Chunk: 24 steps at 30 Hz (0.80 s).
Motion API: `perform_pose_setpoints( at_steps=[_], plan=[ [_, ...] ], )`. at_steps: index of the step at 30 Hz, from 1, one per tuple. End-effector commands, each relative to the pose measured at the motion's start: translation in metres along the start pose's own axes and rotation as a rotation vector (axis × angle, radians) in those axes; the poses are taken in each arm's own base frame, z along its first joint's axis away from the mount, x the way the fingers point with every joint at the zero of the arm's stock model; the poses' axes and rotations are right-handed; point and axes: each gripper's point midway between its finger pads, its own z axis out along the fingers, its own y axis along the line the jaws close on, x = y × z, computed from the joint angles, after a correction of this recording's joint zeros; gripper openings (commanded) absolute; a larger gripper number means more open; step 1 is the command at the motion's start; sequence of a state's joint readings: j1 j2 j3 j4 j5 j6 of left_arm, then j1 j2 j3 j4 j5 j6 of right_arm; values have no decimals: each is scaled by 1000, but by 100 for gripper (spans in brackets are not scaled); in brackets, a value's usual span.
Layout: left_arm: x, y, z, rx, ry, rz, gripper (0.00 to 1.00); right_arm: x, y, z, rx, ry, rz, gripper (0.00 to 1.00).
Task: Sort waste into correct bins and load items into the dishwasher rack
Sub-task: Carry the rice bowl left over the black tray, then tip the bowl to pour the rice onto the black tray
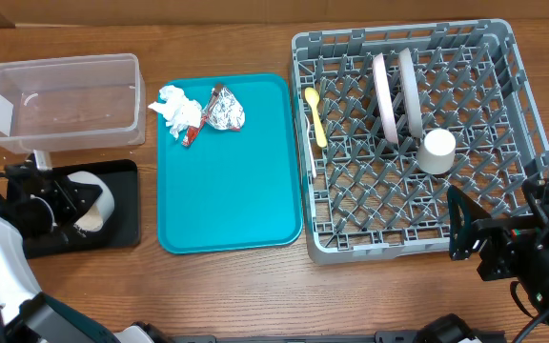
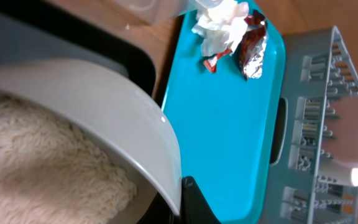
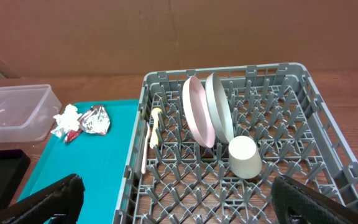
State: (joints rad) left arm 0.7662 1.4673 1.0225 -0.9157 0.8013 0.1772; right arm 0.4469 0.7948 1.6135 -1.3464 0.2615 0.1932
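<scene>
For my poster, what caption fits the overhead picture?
Left gripper holds a rice-filled bowl over the black tray; napkin and wrapper lie on the teal tray; plates, cup, spoon in rack.

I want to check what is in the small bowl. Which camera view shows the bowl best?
Left wrist: the bowl fills the lower left of the frame, with rice inside. Overhead shows it small, above the black tray. Right wrist does not show it.
</scene>
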Motion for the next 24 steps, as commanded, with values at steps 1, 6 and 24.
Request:
perform_pose_setpoints(
  at_steps=[1,6,24],
  plan=[
    [0,-20,5,169,-55,153,4,0,1,0,-6,-4,-5,100],
    [2,-23,7,239,-96,222,4,0,1,0,-6,-4,-5,100],
    [-2,-1,-48,471,-409,53,9,0,1,0,-6,-4,-5,100]
  ],
)
